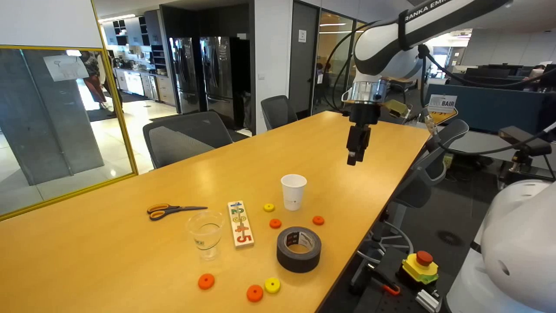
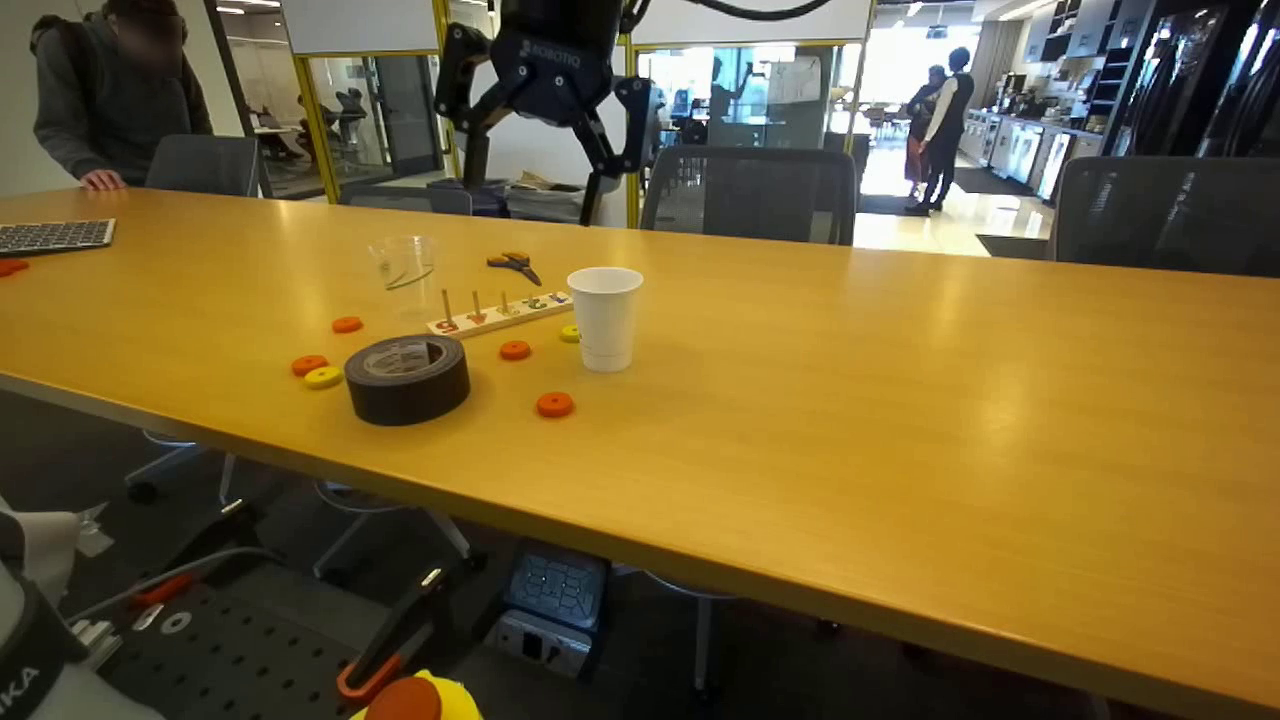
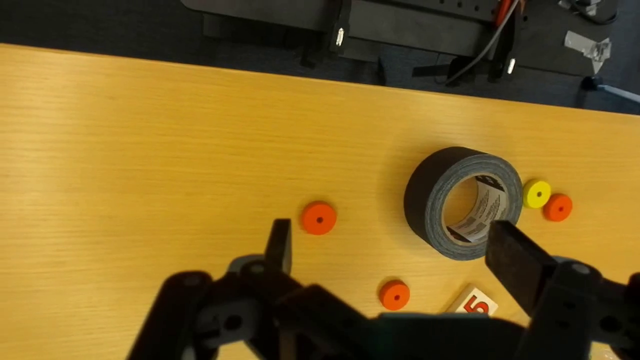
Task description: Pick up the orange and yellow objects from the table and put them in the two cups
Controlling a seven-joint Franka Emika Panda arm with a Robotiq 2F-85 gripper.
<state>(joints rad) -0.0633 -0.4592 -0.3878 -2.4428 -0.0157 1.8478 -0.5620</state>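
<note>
Fingers (image 3: 517, 262) stand wide apart above the table (image 1: 108, 261). Orange discs (image 1: 318, 220) and yellow discs (image 1: 269, 208) lie scattered on it, black tape roll (image 1: 299, 263) in among them. Numbered board (image 1: 240, 224) lies between clear cup (image 1: 206, 234) and white cup (image 1: 293, 194). Keyboard (image 2: 55, 236) shows only in an exterior view.

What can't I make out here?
Both exterior views: inside bottom of the white cup, hidden by its wall.
In an exterior view: part of a yellow disc, behind that cup.
In an exterior view: the keyboard, cut off by the left edge.
Wrist view: most of the number board, covered by the gripper.
Wrist view: print inside the tape roll, too small.
</note>
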